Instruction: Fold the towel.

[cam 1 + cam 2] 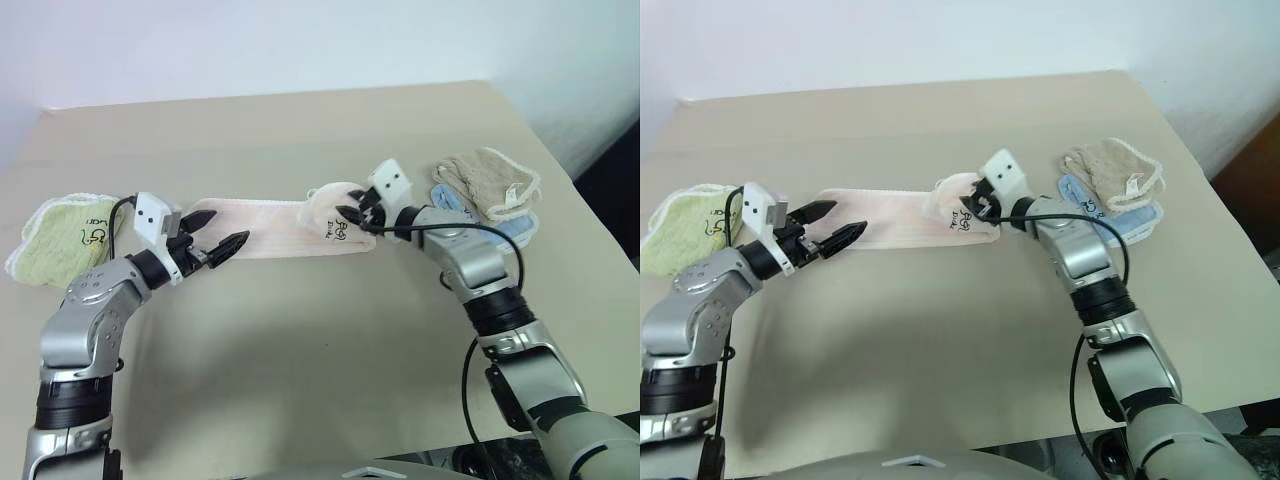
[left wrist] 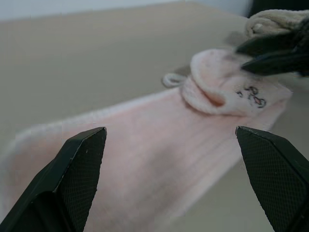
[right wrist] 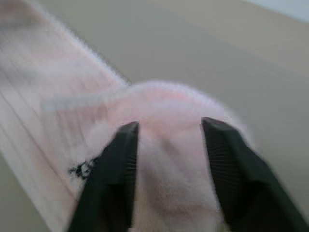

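My right pincer (image 1: 352,216) straddles the towel (image 1: 280,229)'s bunched end, jaws parted — next, back off and let my wide-open left pincer (image 1: 222,231) close at the towel's left end.

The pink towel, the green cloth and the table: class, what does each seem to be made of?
Pink towel: soft terry, probably cotton; fuzzy ribbed pile, limp bunched end.
Green cloth: similar terry; nubby surface, white stitched edge.
Table: smooth matte beige top, possibly laminate; the look leaves it open.

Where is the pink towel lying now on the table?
In the left eye view the towel lies as a long strip mid-table, between the left end effector and the right end effector, its right end bunched up.
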Motion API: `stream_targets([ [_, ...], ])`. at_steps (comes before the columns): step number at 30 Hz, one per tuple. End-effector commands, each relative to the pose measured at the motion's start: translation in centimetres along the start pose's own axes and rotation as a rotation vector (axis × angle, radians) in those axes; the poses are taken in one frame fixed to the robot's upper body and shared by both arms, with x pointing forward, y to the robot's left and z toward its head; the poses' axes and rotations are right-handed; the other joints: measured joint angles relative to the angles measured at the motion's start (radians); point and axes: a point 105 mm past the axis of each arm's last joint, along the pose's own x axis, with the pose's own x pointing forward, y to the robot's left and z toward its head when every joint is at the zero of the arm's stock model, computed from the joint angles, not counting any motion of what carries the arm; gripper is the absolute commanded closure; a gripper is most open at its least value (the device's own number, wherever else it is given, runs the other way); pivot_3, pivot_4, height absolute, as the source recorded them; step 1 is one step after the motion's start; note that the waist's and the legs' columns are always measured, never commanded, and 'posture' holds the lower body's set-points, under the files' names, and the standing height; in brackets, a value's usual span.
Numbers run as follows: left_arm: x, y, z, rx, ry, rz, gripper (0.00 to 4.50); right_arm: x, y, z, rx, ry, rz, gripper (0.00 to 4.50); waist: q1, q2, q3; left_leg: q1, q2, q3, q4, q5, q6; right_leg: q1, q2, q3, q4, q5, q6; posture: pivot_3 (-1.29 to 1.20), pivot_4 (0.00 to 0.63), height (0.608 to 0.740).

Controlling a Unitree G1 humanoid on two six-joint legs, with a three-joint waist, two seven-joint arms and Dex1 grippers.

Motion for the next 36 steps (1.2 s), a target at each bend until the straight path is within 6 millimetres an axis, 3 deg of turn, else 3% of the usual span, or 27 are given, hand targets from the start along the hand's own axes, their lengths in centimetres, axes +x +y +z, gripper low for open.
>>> stream_targets([
  [1,-1.6,-0.4,1.5,-0.05,-0.069,0.059,0.0,1.0,1.0,-3.1,-0.071,0.087,0.033,3.6,0.003,0.0,0.0,0.001,0.0,0.0,0.0,0.0,0.0,0.001,0.0,0.0,0.0,0.0,0.0,0.0,0.15,0.728],
  [4,-2.6,-1.1,0.8,-0.095,-0.05,0.104,0.0,1.1,0.8,-3.5,-0.086,0.083,0.025,3.6,0.006,-0.001,-0.001,0.006,0.0,0.0,0.0,0.0,0.0,0.006,0.0,0.001,-0.001,0.0,0.0,0.0,0.15,0.728],
  [7,-3.3,-1.8,-0.1,-0.151,-0.033,0.152,0.0,0.5,0.0,-0.7,-0.102,-0.023,0.017,3.6,0.009,-0.001,-0.001,0.015,0.0,-0.001,-0.002,-0.001,0.0,0.016,0.0,0.001,-0.002,0.0,0.0,0.0,0.15,0.728],
  [12,-3.5,-2.2,-1.0,-0.205,-0.02,0.244,0.0,-1.8,-0.5,4.2,-0.197,-0.194,0.06,3.6,0.014,0.0,0.0,0.016,0.0,-0.002,-0.001,-0.001,-0.001,0.016,0.0,0.0,-0.001,0.0,0.0,0.0,0.15,0.728],
  [17,-3.7,-0.1,-2.0,-0.369,-0.023,0.425,0.0,-3.5,-1.1,6.7,-0.284,-0.247,0.076,3.6,0.013,-0.001,-0.001,0.016,0.0,-0.002,-0.001,-0.001,-0.001,0.017,0.0,0.0,-0.001,0.0,0.0,0.0,0.15,0.728],
  [20,-3.7,0.9,-3.1,-0.533,-0.014,0.513,0.0,-4.0,-1.6,7.2,-0.308,-0.254,0.064,3.6,0.014,-0.001,-0.001,0.016,0.0,-0.002,-0.001,0.0,-0.001,0.017,0.0,0.0,-0.001,0.0,0.0,0.0,0.15,0.728],
  [26,-1.8,0.6,-3.4,-0.788,-0.054,0.503,0.0,-4.3,-2.5,7.2,-0.317,-0.246,0.016,3.6,0.017,-0.001,0.0,0.016,0.0,-0.002,-0.001,0.0,-0.001,0.017,0.0,0.0,-0.001,0.0,0.0,0.0,0.15,0.728],
  [36,2.5,3.3,-4.5,-1.011,0.0,0.572,0.0,-6.0,-2.2,7.4,-0.305,-0.265,-0.008,3.6,0.027,-0.001,-0.001,0.018,-0.001,-0.003,-0.001,0.0,-0.002,0.02,0.0,-0.001,-0.001,0.0,0.0,0.0,0.15,0.728],
])
